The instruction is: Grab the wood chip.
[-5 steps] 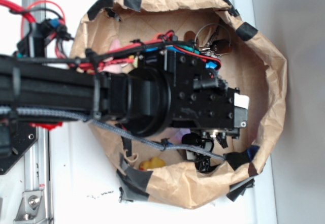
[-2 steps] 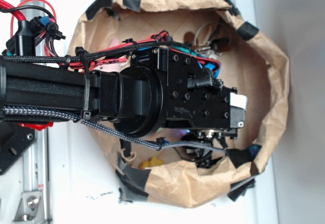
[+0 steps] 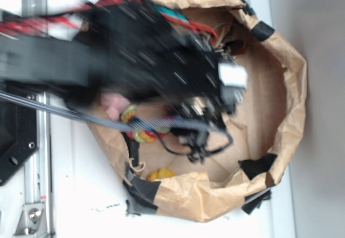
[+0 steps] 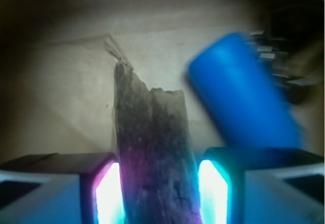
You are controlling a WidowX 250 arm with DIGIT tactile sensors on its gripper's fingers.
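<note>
Your gripper (image 4: 158, 193) has its two lit pads (image 4: 109, 193) pressed on either side of the wood chip (image 4: 152, 153), so it looks clamped on it. The chip's jagged tip points to twelve o'clock in the wrist view. At two o'clock sits the blue bottle (image 4: 241, 102), just beside the chip. From outside, your arm is a blur over the paper bag (image 3: 285, 65), with the keys (image 3: 234, 43) near its one o'clock rim. The grab looks made; lifting clear remains.

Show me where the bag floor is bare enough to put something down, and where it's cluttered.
Free: the paper bag floor on its right side, between the gripper and the wall. Crowded: the wood chip sits between the fingers with the blue bottle beside it; colourful items lie left.
</note>
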